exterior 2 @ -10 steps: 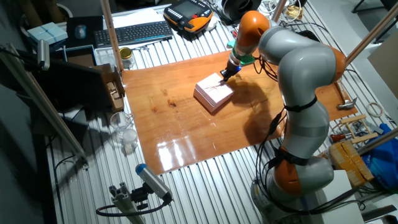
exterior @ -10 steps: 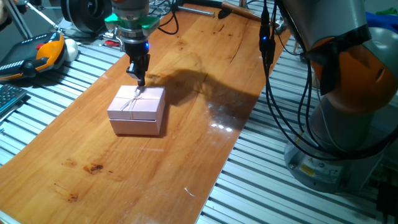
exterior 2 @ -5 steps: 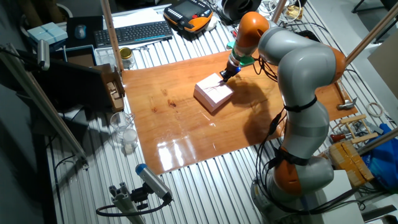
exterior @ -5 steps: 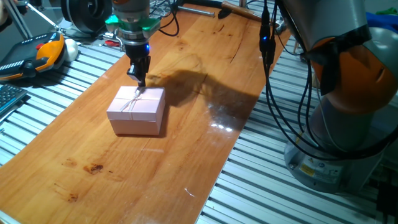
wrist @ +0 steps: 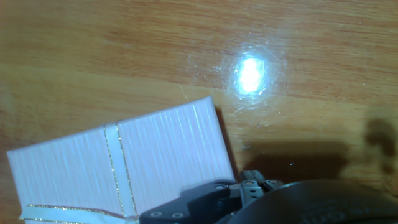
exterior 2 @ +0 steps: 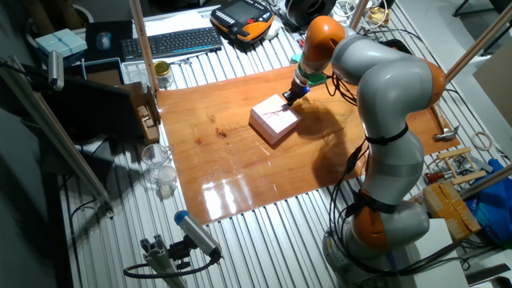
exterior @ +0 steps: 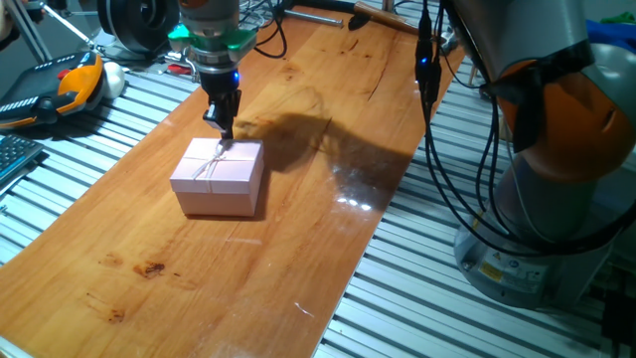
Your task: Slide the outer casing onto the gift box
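Observation:
The outer casing (exterior: 221, 174), a pale pink square cover with a thin light string across its top, rests on the wooden board (exterior: 298, 249). It also shows in the other fixed view (exterior 2: 274, 120) and the hand view (wrist: 124, 168). My gripper (exterior: 224, 134) points down at the casing's far edge, where the string crosses it. The fingers are together, right at the top surface. The gripper shows in the other fixed view (exterior 2: 286, 98) and at the bottom of the hand view (wrist: 245, 185). The gift box with tan squares is hidden.
An orange and black teach pendant (exterior: 60, 85) lies off the board's left side on the slatted metal table. A keyboard (exterior 2: 172, 42) and a jar (exterior 2: 163, 74) stand beyond the board. The arm's base (exterior: 556, 149) and cables stand at the right.
The casing has shifted very slightly to the left with the gripper at its far edge. The gripper has barely moved.

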`<state>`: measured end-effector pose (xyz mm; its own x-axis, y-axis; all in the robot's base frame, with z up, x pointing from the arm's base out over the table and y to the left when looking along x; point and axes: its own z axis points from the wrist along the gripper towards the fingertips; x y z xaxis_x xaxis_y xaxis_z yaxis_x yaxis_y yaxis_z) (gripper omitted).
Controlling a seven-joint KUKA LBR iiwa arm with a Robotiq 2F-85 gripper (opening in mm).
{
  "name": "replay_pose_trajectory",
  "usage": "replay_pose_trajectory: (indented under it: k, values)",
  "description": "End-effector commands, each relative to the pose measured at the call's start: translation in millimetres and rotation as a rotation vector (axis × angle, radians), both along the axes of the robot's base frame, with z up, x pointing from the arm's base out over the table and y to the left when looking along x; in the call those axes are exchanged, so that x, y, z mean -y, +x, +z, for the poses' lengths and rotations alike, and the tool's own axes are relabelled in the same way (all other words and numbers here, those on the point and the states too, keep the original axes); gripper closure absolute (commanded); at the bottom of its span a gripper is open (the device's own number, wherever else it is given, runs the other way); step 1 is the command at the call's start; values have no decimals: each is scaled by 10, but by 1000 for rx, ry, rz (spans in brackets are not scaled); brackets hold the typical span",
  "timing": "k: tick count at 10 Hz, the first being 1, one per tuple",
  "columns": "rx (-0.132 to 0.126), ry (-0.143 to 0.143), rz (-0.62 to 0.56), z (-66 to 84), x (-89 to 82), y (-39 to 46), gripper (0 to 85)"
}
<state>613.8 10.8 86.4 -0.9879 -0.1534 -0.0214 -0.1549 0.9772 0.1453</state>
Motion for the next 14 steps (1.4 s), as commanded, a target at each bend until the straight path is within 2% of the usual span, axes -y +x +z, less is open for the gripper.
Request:
replay_pose_trajectory:
  k: [1,8,10,14]
  values:
    - [0,-2,0,7,2,-3,850]
    - [-9,-5,-8,20,-1,-19,850]
    - [-16,6,-13,16,-7,-21,850]
    - [-17,7,-20,41,-4,-25,850]
